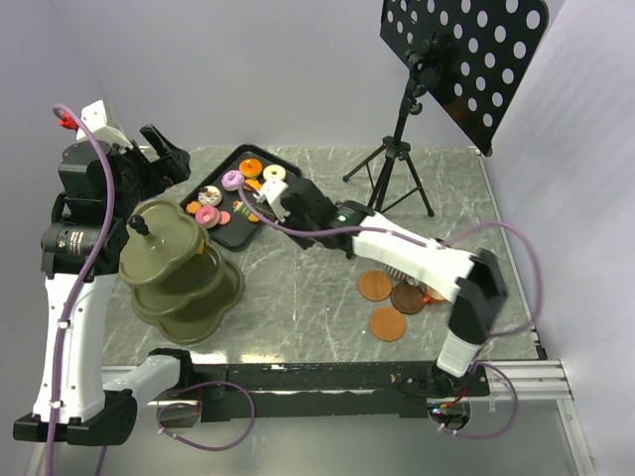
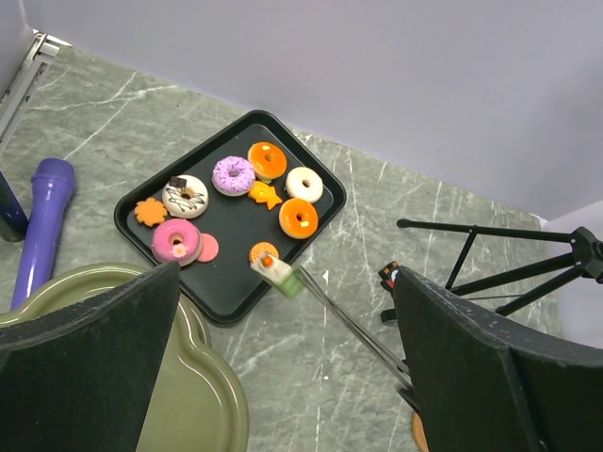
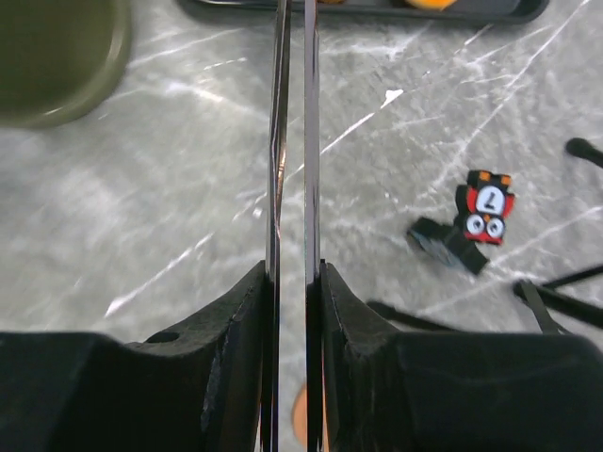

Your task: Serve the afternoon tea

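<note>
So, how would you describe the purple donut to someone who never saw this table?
Find the black tray at the far left of the marble table. On it, the purple donut lies between a white striped donut and an orange donut. Only it has purple icing.

From the near edge, the table is carrying four groups. The tray is sitting at 11 o'clock, with the donuts lying on it in a loose cluster. The tiered stand is standing at 8 o'clock, just in front of the tray. Three saucers are lying close together at 4 o'clock, well apart from the tray. The tripod is standing at 1 o'clock, behind the saucers. The tongs are reaching in from 4 o'clock, their tips hanging over the tray's near edge with a pastry between them.
</note>
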You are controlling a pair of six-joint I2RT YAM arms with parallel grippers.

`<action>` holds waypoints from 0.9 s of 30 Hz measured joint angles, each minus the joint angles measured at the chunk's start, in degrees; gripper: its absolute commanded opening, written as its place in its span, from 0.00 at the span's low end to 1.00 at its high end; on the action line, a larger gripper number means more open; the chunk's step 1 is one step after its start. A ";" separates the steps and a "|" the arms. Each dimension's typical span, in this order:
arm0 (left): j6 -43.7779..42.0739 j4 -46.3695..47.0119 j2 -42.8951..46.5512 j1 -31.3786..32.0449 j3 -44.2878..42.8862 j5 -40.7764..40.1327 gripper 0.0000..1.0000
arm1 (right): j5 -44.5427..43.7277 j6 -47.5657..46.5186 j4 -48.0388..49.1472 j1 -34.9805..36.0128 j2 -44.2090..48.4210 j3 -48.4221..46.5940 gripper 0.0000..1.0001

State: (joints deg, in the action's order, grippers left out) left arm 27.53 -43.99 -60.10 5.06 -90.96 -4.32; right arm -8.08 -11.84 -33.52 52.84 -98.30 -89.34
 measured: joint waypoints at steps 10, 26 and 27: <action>1.64 0.20 -0.68 -0.02 -0.02 1.07 1.00 | -0.31 -1.38 -1.88 6.71 17.88 4.52 0.00; 2.32 0.22 -0.76 -0.02 -0.02 1.49 1.00 | -1.60 -3.69 -6.80 13.88 19.63 8.96 0.00; 2.32 0.22 -0.76 -0.02 -0.02 1.49 1.00 | -1.79 -3.89 -6.80 14.23 19.63 8.96 0.00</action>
State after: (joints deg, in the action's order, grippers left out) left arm 29.85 -43.77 -60.86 5.04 -90.98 -2.83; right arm -9.87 -15.73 -40.32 67.07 -78.67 -80.38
